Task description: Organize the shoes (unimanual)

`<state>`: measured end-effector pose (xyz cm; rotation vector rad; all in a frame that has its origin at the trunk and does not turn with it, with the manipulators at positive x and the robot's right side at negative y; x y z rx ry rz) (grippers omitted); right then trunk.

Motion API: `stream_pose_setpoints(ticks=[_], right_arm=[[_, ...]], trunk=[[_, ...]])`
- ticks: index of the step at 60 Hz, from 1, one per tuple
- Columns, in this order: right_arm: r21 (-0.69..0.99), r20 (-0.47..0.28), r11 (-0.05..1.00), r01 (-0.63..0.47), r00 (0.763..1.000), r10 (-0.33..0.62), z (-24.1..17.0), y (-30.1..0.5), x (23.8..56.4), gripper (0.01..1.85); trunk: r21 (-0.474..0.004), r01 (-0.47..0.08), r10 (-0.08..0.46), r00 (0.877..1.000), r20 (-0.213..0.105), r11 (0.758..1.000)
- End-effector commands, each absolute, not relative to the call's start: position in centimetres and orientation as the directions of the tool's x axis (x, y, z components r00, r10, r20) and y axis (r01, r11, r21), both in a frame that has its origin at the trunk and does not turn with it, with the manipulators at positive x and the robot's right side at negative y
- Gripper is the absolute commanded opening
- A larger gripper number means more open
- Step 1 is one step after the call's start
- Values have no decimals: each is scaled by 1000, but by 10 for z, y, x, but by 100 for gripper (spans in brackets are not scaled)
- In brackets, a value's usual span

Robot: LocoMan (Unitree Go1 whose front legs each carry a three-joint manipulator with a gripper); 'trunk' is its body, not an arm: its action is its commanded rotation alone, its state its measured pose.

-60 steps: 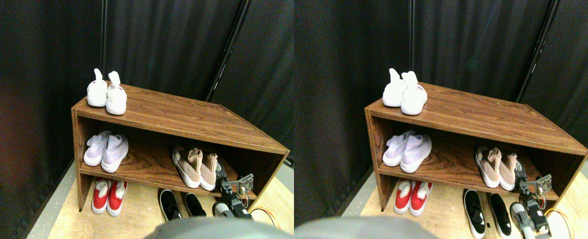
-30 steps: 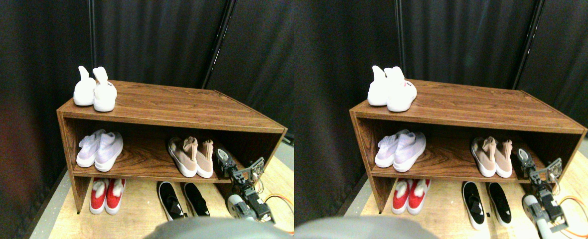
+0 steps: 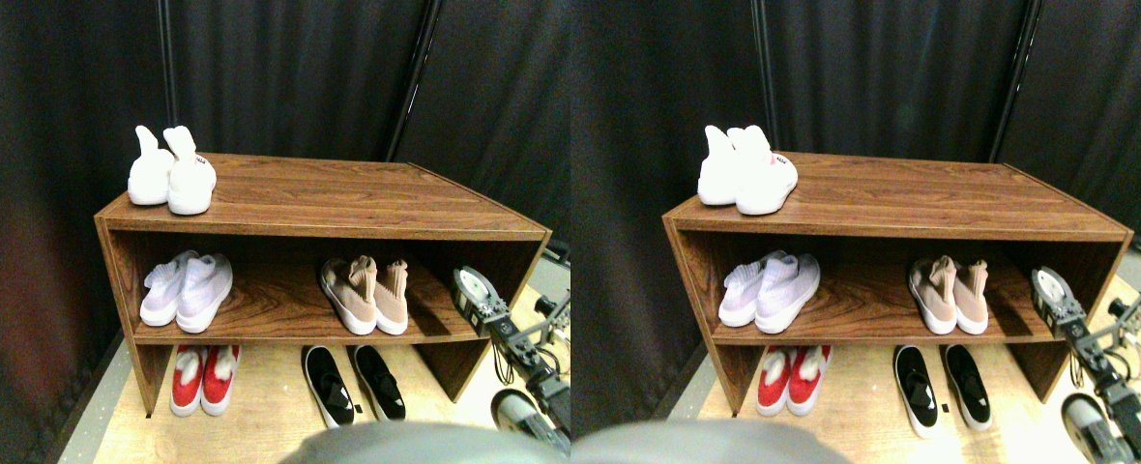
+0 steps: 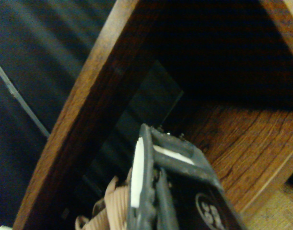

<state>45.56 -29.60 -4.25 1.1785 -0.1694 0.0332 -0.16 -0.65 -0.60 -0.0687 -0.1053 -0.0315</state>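
Observation:
A wooden shoe rack (image 3: pixel 338 220) holds the shoes in pairs. The white pair (image 3: pixel 170 174) stands on its top at the left. On the middle shelf sit a pale-lavender pair (image 3: pixel 187 290) at the left and a dusty-pink pair (image 3: pixel 365 296) right of centre, side by side. A red pair (image 3: pixel 198 379) and a black pair (image 3: pixel 353 383) rest on the floor under the shelf. My right gripper (image 3: pixel 474 293) hangs by the rack's right end, apart from the pink pair, holding nothing. In the wrist view the gripper (image 4: pixel 151 139) points into the shelf, with a pink shoe cuff (image 4: pixel 112 211) beside it.
Black curtains (image 3: pixel 290 77) close off the space behind and to the left of the rack. The floor is light wood (image 3: pixel 261 416). The rack's right side panel (image 3: pixel 454 362) stands just left of my arm. Cables trail beside the arm at the lower right.
The camera has swung, so the whole picture shifted. My gripper has drawn back to the right, away from the pink pair and out to the rack's right end. The shoes stay put.

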Motion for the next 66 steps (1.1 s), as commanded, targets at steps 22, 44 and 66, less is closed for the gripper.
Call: stream_pose_setpoints(ticks=[22,44,66], right_arm=[[891,227,388,-235,972,68,-64,-290,406,6],[942,101,317,-114,993,57,-108,-285,402,6],[984,-73,162,79,996,-44,-184,-300,439,6]], trunk=[[-94,35,-32,999,31,995],[-92,17,-19,1000,-21,996],[-96,0,-4,999,-41,995]])
